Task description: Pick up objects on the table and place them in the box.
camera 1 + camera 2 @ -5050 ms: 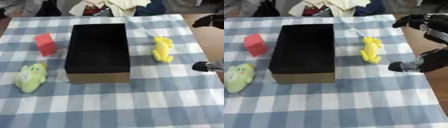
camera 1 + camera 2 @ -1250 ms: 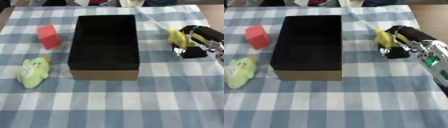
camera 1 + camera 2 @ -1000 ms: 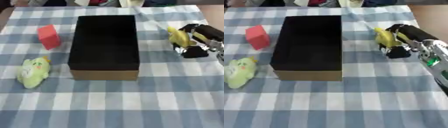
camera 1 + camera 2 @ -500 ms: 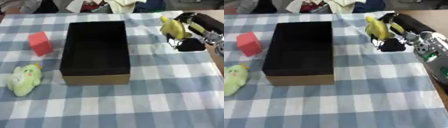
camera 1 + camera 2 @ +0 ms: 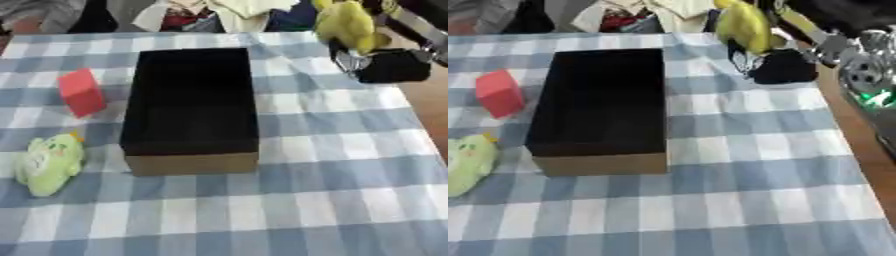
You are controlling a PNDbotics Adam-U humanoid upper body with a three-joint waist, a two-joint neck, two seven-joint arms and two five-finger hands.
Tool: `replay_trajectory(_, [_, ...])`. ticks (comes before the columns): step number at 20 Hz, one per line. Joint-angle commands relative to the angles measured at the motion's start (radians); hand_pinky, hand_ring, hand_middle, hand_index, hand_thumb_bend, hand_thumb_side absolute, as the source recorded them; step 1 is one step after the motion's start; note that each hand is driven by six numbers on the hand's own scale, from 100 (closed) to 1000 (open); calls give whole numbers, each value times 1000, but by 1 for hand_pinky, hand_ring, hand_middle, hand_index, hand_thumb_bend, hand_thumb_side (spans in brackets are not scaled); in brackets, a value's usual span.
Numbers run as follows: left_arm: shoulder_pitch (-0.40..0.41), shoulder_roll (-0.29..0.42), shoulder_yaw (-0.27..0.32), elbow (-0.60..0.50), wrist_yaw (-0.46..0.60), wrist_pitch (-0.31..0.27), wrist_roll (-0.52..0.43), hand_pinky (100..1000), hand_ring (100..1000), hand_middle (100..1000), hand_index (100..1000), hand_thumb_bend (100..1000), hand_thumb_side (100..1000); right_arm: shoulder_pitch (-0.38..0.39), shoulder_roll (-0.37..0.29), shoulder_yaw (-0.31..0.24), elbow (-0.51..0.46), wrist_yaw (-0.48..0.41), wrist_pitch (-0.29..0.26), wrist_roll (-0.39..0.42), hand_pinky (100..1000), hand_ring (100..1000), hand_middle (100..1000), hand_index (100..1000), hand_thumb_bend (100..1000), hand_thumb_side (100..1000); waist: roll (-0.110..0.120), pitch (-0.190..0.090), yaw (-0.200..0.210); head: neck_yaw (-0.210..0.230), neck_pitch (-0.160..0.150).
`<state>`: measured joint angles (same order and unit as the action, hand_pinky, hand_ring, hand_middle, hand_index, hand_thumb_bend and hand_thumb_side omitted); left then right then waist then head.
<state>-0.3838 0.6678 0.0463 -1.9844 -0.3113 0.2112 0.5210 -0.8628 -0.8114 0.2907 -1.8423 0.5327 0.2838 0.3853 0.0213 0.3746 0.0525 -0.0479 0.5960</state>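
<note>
Nearest the camera, left of the long black box with bare cardboard outer walls (image 5: 190, 107), a pale green soft toy shaped like a small animal (image 5: 50, 163) lies on the blue-and-white checked cloth of the counter (image 5: 332, 200). Just beyond it, also left of the box, a red block (image 5: 81, 92) stands on the cloth. Both are yet to be picked up, and the box looks empty, so by my reading nothing has been placed. Beyond the box's far right corner, the right hand (image 5: 802, 37) holds a yellow soft toy (image 5: 744, 26) clear of the cloth, black fingers wrapped around it; the toy looks plump and squashy. It must travel left over the box. No left hand shows.
</note>
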Motion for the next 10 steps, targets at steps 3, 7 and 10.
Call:
replay_trajectory(3, [-24, 39, 1, -16, -7, -8, -1, 722, 922, 837, 852, 144, 1000, -88, 43, 16, -6, -9, -9, 37, 834, 842, 803, 831, 100, 518, -2, -32, 3, 10, 26])
replay_trajectory(7, [-30, 37, 0, -16, -7, -13, 6, 722, 921, 837, 852, 150, 1000, -157, 124, 44, 43, 6, -17, 67, 833, 843, 804, 832, 100, 529, -3, -39, 10, 24, 37])
replay_trajectory(10, [-34, 35, -3, -16, -7, -19, 7, 722, 920, 837, 851, 152, 1000, -198, 199, 59, 99, 27, -25, 81, 832, 842, 807, 834, 100, 538, -3, -43, 17, 25, 35])
